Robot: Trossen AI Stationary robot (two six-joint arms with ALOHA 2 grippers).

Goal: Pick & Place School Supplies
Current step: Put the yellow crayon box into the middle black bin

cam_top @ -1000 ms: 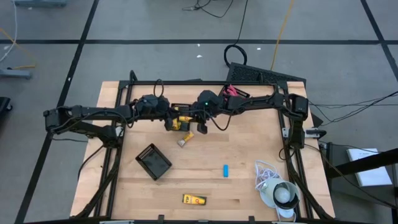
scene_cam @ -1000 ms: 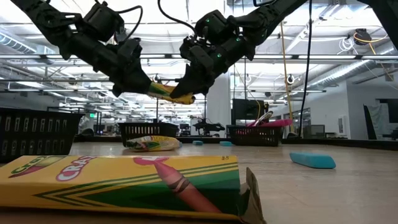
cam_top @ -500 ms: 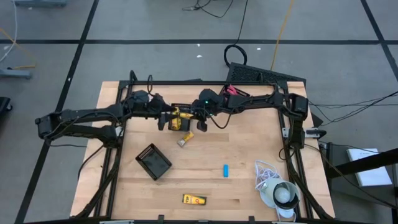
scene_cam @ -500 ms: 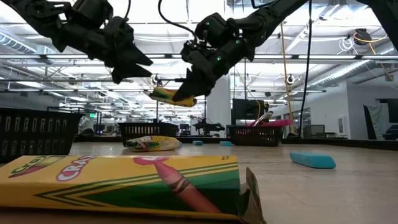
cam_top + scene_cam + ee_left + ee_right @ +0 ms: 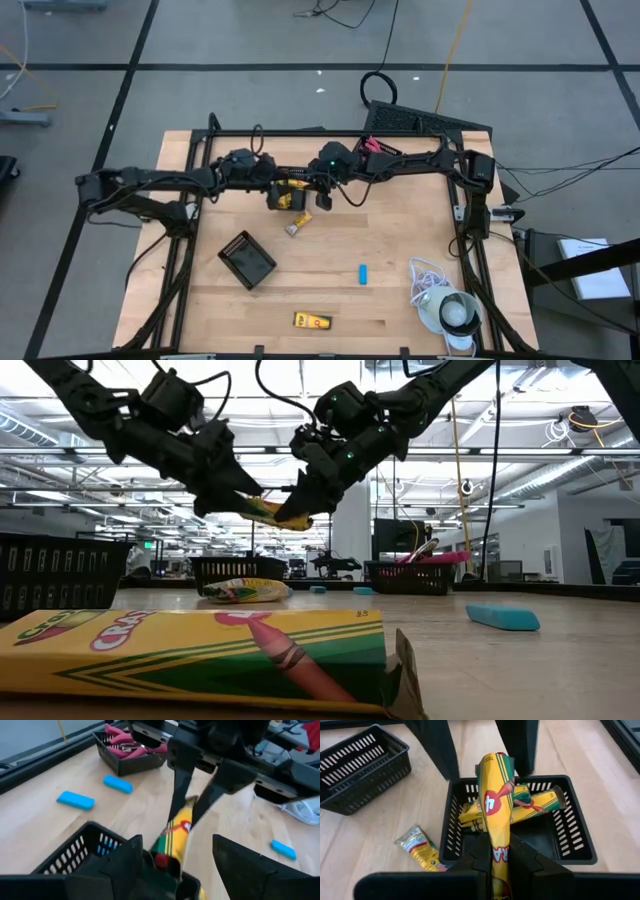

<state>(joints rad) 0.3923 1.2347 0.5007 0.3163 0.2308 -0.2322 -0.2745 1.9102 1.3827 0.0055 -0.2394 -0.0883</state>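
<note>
The right gripper [image 5: 495, 851] pinches a flattened yellow crayon box [image 5: 496, 800] above a black slotted plastic basket [image 5: 572, 842] holding more crayon boxes, the left gripper [image 5: 172, 852] spread wide around its far end.

The held crayon pack [image 5: 496, 805] shows a 4.

Right tool [image 5: 292, 510] pinches a yellow crayon box [image 5: 272, 513] aloft, left tool [image 5: 240, 498] beside it, fingers spread.
</note>
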